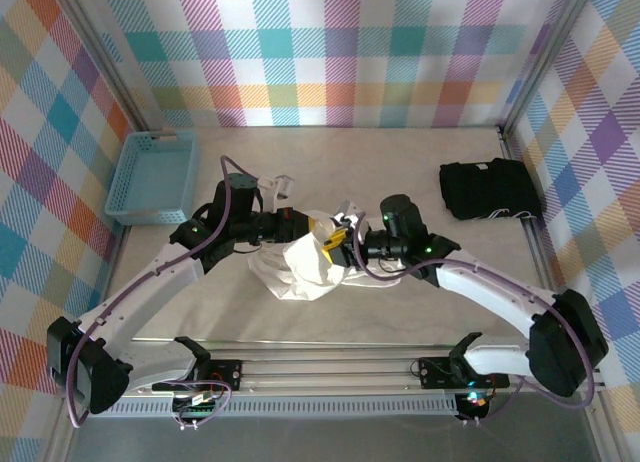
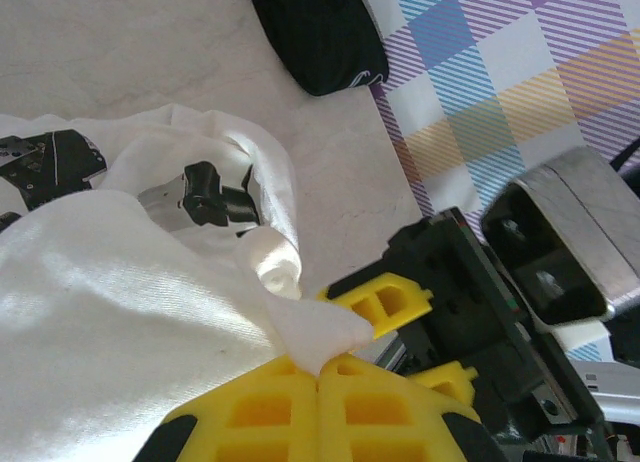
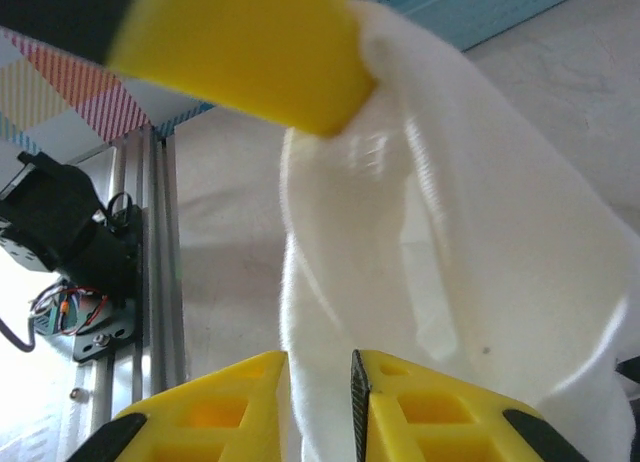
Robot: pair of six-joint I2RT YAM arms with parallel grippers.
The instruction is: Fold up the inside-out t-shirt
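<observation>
Top external view: you are holding the inside-out t-shirt [image 1: 303,270] bunched over the table [image 1: 400,172], left gripper [image 2: 318,370] clamping its fabric and right gripper [image 3: 320,370] part open at it.

A pale beige, marble-patterned tabletop [image 1: 400,172] fills the middle of the top view, with checked walls around it. A light blue perforated plastic basket [image 1: 150,218] sits on it at the upper left, against the left wall. A black folded garment [image 1: 490,190] lies at the upper right. At the centre, a crumpled white thin-fabric t-shirt [image 1: 300,274] rests its lower folds on the surface, well apart from both.
</observation>
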